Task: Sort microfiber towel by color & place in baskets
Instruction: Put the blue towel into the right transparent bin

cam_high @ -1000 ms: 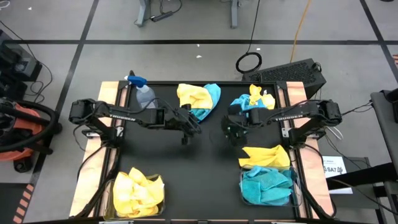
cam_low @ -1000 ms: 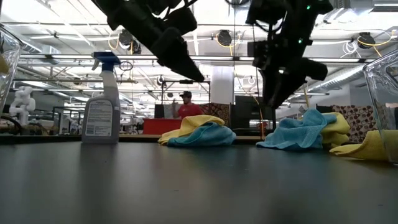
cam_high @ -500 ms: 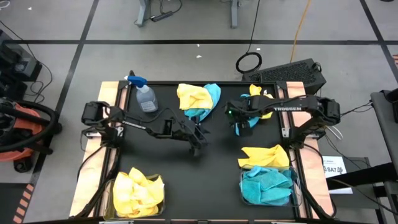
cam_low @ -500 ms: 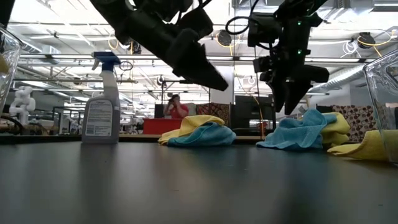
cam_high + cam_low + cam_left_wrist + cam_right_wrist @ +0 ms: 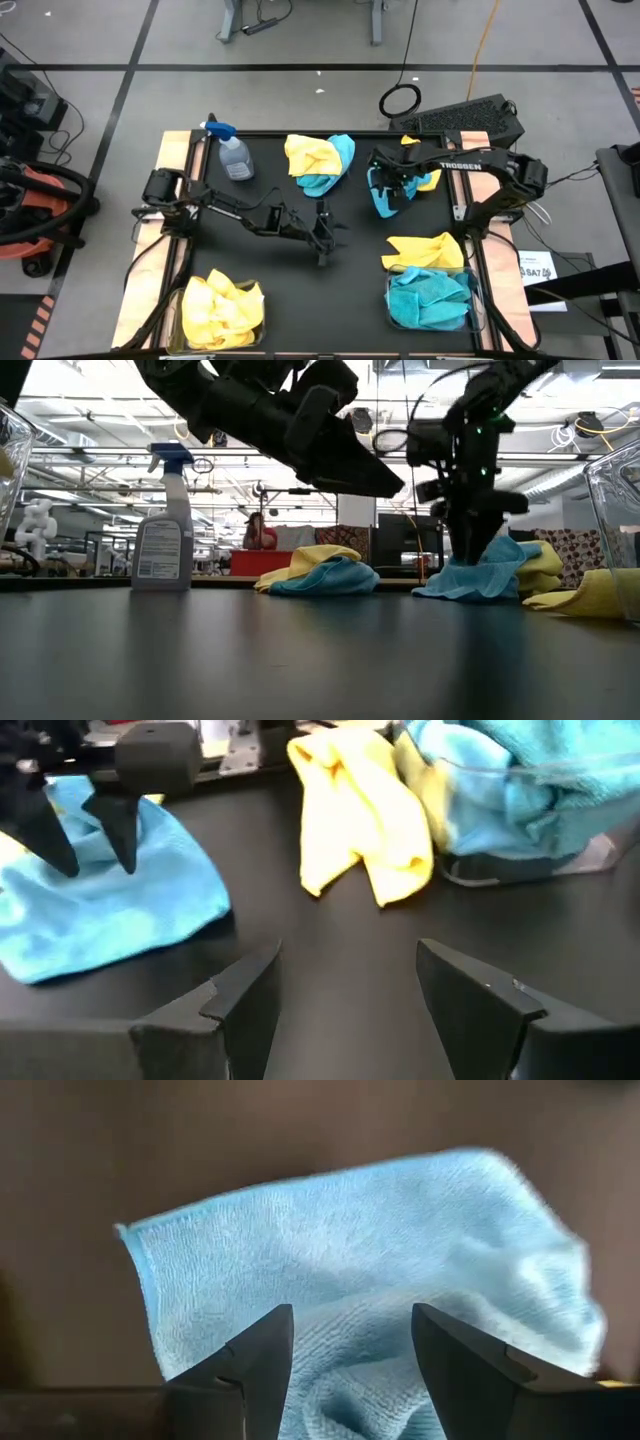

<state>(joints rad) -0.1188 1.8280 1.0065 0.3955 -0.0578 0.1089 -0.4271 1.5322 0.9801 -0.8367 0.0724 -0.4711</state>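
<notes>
Right gripper (image 5: pixel 388 186) sits low over the blue towel (image 5: pixel 384 196) at the table's back right, fingers apart, straddling the cloth. The right wrist view shows it best: blue towel (image 5: pixel 380 1280) fills the frame between the spread fingertips (image 5: pixel 262 1355), not yet clamped. Low view has the right gripper (image 5: pixel 470 550) pointing straight down into the blue-and-yellow heap (image 5: pixel 495 572).

Left gripper (image 5: pixel 322 240) is out over the bare table centre, fingers apart, holding nothing. Its wrist view looks across at the right gripper (image 5: pixel 85 835) on the blue towel (image 5: pixel 110 910), a loose yellow towel (image 5: pixel 365 830) draped just outside the right basket (image 5: pixel 520 860), which holds blue cloth.

The high view shows both baskets: left basket (image 5: pixel 185 330) with yellow towels (image 5: pixel 222 305), right basket (image 5: pixel 470 305) with blue towels (image 5: pixel 428 298), yellow towel (image 5: pixel 425 250) hanging at its back edge. Another yellow-and-blue pile (image 5: pixel 318 160) lies back centre, spray bottle (image 5: pixel 232 152) back left. A person (image 5: pixel 258 532) shows far off in low view only.
</notes>
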